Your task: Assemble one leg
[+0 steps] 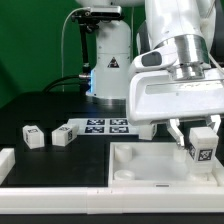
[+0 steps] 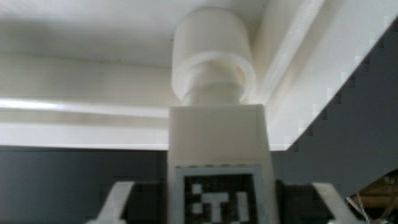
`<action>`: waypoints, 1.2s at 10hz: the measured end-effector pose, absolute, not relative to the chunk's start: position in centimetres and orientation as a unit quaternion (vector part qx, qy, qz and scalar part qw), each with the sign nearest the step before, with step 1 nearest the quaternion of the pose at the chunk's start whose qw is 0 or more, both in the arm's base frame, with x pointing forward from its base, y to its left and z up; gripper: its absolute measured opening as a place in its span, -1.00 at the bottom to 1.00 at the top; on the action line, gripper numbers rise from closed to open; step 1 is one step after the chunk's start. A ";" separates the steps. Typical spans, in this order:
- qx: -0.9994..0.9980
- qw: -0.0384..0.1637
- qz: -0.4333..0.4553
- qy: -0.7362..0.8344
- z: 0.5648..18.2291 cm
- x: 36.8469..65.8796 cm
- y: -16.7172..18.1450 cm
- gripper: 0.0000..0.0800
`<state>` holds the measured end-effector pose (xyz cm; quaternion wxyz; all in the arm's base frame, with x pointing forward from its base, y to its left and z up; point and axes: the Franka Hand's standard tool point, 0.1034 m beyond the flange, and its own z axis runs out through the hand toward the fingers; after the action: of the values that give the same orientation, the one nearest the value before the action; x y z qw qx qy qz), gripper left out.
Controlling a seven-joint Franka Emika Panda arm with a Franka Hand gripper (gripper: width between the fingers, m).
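Note:
My gripper [image 1: 199, 131] is shut on a leg [image 1: 202, 146], a white block with a black-and-white tag on its face. It holds the leg upright over the right part of the large white panel [image 1: 140, 168]; I cannot tell whether the leg touches the panel. In the wrist view the leg [image 2: 221, 140] runs away from the gripper [image 2: 221, 205] to a rounded tip. Its tag faces the camera and a finger [image 2: 121, 203] presses on each side. The white panel [image 2: 89, 70] fills the background. Two more legs [image 1: 33, 137] [image 1: 63, 134] lie loose on the dark table at the exterior view's left.
The marker board [image 1: 103, 126] lies flat on the table behind the panel. A white part [image 1: 5, 161] shows at the left edge of the exterior view. The robot's base [image 1: 108, 60] stands at the back.

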<state>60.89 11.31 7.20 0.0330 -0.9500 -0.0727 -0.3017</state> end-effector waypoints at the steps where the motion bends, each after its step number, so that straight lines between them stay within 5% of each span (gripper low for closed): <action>1: -0.952 0.033 -0.295 -0.074 6.4 59.9 11.4 -0.27; 5: -0.956 0.034 -0.280 -0.079 6.2 59.6 11.5 -0.27; 6: -0.958 0.034 -0.275 -0.079 6.0 59.4 11.5 -0.06; 7: -0.959 0.034 -0.271 -0.079 5.8 59.3 11.5 -0.06; 8: -0.959 0.034 -0.271 -0.079 5.8 59.3 11.5 0.38; 12: -0.959 0.034 -0.270 -0.079 5.8 59.3 11.5 0.62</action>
<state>59.31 11.46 5.76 0.0341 -0.9588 -0.0794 -0.2705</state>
